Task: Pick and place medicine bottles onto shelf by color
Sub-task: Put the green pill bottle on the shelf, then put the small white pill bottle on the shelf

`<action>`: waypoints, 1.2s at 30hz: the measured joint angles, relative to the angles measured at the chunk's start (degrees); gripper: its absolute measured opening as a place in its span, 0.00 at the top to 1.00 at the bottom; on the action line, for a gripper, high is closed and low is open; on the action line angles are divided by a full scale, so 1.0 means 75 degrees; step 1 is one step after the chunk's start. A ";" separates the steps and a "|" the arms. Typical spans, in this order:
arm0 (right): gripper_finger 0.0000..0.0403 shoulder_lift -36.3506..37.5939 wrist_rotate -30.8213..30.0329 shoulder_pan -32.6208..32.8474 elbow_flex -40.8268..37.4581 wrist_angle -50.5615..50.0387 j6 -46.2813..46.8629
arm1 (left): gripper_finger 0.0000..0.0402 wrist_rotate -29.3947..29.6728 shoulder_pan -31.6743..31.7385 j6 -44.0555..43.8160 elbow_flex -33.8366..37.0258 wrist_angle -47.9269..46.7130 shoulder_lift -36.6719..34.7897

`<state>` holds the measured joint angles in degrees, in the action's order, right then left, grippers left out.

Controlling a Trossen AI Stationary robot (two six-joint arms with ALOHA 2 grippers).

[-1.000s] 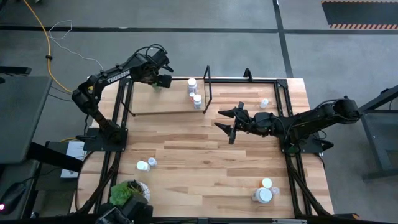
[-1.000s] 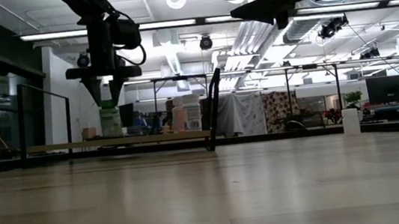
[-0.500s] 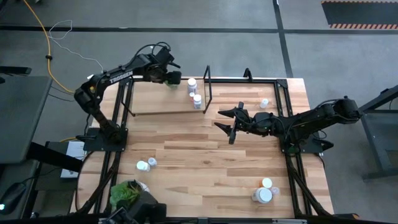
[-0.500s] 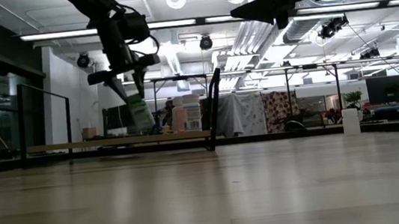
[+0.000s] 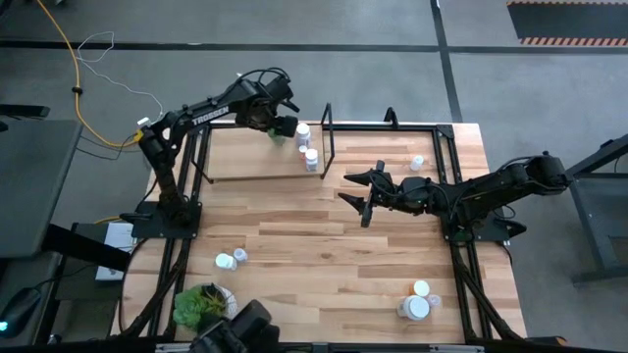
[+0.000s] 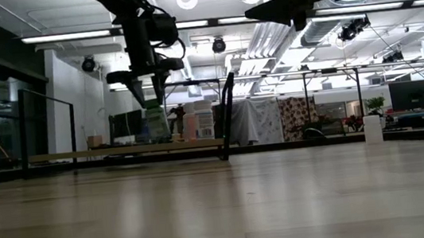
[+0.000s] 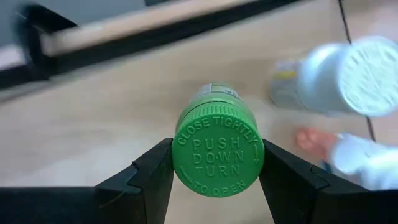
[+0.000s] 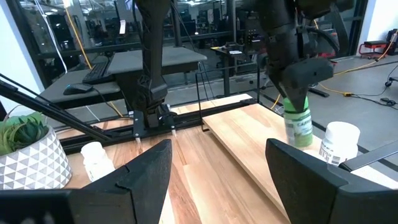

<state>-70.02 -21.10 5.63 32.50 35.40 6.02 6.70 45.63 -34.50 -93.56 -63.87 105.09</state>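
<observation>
Over the shelf's plank, my left tool pinches the green plastic medicine bottle by its ribbed cap, jaws half closed, so the body hangs straight down for a clean set-down. It hovers just beside two white-capped white bottles standing at the right end of the low light-wood shelf, so I judge green belongs next to them without touching. Tight spot: the black upright post sits just past those whites, while the plank's left stretch is bare. My right tool waits partly open and empty above the wooden desk, well apart, so nothing crowds my lowering path.
</observation>
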 joint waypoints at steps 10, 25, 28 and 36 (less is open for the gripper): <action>0.37 0.0000 0.0000 -0.0003 0.0001 0.0000 0.0014 | 0.52 -0.0216 -0.0049 0.0254 -0.0003 0.0144 0.0250; 0.37 0.0000 0.0000 -0.0003 0.0002 0.0000 0.0020 | 0.38 0.0056 -0.0207 0.1096 -0.0003 0.0234 0.0253; 0.37 0.0000 0.0000 -0.0003 0.0002 0.0000 0.0019 | 0.35 0.0066 -0.0198 0.1176 -0.0003 0.0281 0.0253; 0.37 0.0000 0.0000 -0.0003 0.0002 0.0000 0.0000 | 0.31 -0.0225 -0.0198 0.1483 -0.0389 -0.0220 0.0253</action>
<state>-70.02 -21.10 5.61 32.51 35.40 6.02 5.01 44.14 -23.38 -96.48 -65.52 106.98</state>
